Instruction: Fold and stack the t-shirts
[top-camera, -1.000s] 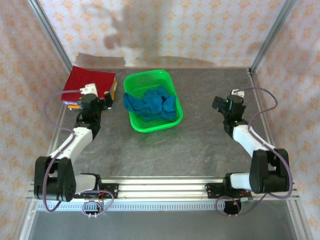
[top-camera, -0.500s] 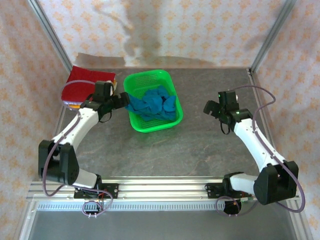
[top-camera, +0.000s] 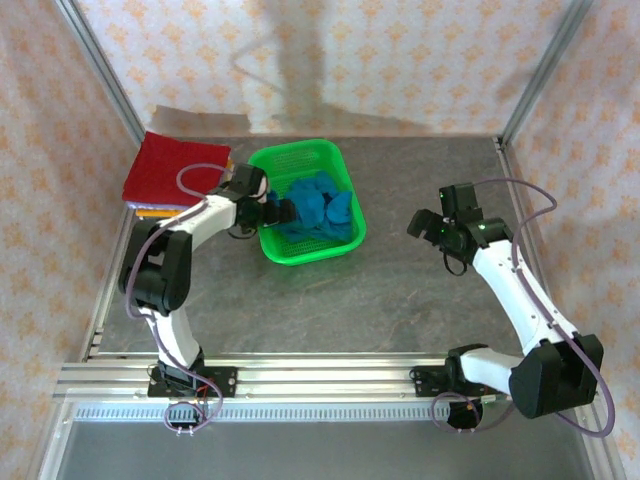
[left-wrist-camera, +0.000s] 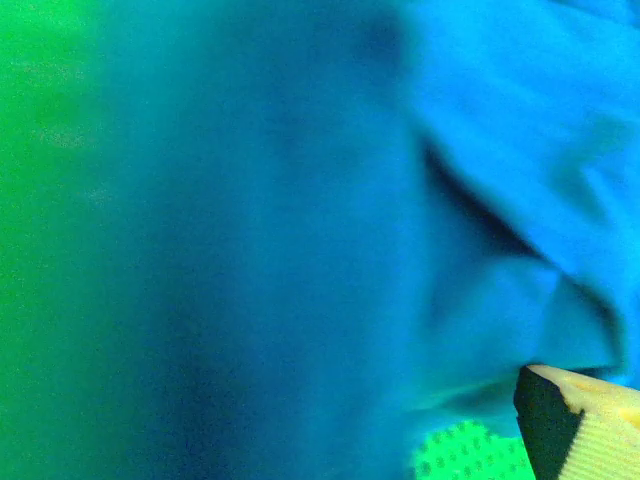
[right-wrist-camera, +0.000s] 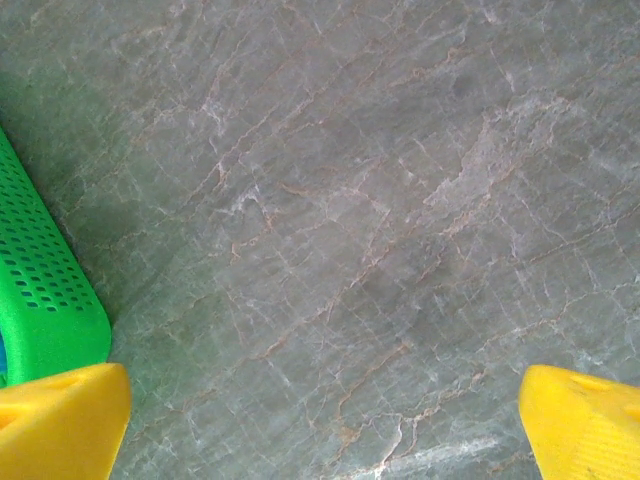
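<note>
Left tool (top-camera: 283, 212) now just above teal-blue shirt (top-camera: 318, 203)

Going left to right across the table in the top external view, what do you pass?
Stack of folded t-shirts, dark red on top → green mesh basket holding the crumpled teal-blue t-shirt → right gripper, open.

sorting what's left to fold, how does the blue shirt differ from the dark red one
The blue t-shirt is crumpled in a heap; the dark red t-shirt is folded flat. The blue t-shirt lies in the green basket; the dark red t-shirt tops a stack on the table. Both are plain cloth.
</note>
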